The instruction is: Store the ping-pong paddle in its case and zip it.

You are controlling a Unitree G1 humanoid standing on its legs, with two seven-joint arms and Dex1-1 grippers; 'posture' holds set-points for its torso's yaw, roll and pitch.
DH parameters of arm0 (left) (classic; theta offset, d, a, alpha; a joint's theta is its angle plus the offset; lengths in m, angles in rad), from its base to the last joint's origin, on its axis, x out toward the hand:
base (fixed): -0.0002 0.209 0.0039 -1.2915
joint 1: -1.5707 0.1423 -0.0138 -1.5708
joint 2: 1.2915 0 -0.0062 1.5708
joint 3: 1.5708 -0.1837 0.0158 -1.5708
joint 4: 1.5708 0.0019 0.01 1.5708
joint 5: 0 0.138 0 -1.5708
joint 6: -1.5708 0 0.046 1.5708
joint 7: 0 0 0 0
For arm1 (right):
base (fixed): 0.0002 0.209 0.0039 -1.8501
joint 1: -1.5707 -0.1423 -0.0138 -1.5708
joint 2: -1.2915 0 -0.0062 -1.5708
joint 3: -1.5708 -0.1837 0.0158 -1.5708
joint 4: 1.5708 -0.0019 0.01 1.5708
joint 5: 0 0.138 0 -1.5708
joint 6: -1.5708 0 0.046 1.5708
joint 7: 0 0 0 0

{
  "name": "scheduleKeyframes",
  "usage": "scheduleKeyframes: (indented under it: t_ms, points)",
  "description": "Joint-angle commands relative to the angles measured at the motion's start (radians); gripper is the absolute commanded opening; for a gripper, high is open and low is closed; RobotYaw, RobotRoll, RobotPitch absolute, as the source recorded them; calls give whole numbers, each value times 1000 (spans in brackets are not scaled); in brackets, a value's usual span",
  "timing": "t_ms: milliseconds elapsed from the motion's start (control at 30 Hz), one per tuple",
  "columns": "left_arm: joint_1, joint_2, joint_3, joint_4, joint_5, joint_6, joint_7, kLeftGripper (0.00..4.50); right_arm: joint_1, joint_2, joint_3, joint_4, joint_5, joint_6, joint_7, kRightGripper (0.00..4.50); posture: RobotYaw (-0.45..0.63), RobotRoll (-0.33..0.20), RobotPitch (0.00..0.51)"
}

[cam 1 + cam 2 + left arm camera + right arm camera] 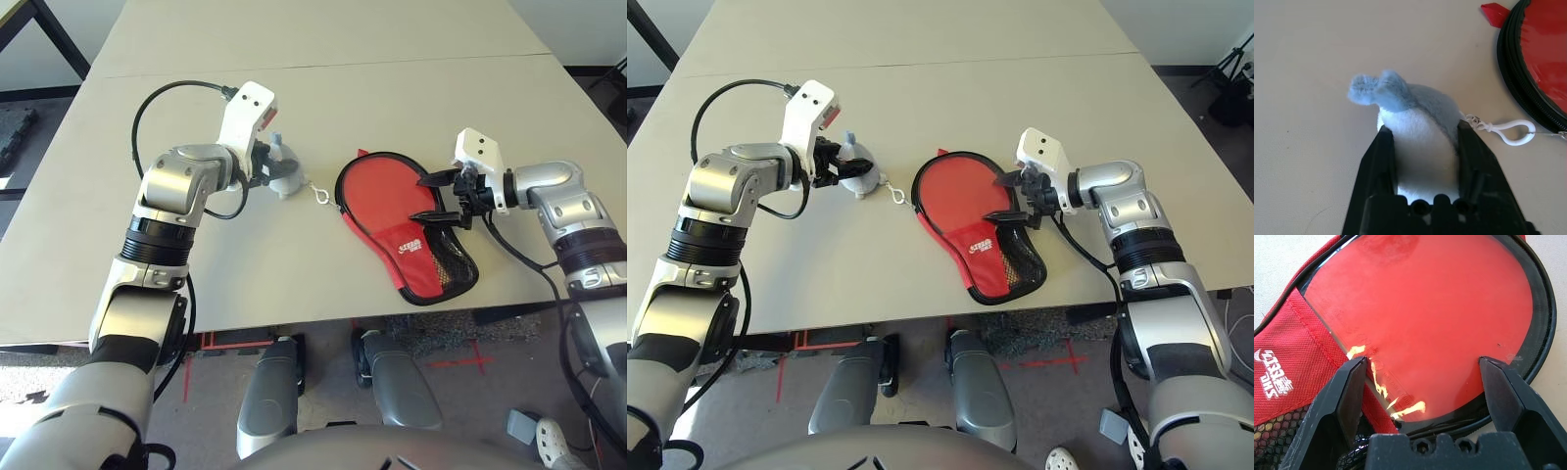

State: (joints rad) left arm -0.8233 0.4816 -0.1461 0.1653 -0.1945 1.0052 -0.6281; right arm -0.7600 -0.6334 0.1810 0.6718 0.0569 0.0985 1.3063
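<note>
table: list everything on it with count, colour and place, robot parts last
ping-pong paddle: one, red rubber face, lying inside the open case at mid-table
case: one, red with black zipper edging, black mesh pocket and white logo, unzipped, flat near the table's front edge
soft toy: one, grey-blue and white, left of the case, between the left fingers
white clip: one, on the toy's short chain, reaching to the case's edge
table: one, pale beige
left gripper: black fingers closed on the soft toy
right gripper: black fingers spread open over the paddle face at the case's right side
</note>
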Motion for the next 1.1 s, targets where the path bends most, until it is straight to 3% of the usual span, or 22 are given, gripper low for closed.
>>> scheduleKeyframes:
  t_ms: [33,133,767,900,1100]
  points:
    - [22,16,-48,-13,4,-3,-40,637,59,15,52,27,-49,18,-2,4500,31,0,194]
    - [9,15,-65,11,25,-51,-39,153,66,14,55,20,-51,17,-2,4500,30,0,195]
    - [-358,-159,-63,678,211,-587,36,99,130,-16,106,-14,-129,-16,-43,4500,1,0,203]
    - [-454,-226,-32,872,230,-747,121,99,142,-23,113,-31,-138,-11,-43,4500,-4,0,204]
    - [-534,-297,7,1036,249,-898,237,98,152,-28,116,-54,-142,-1,-44,4500,-23,0,208]
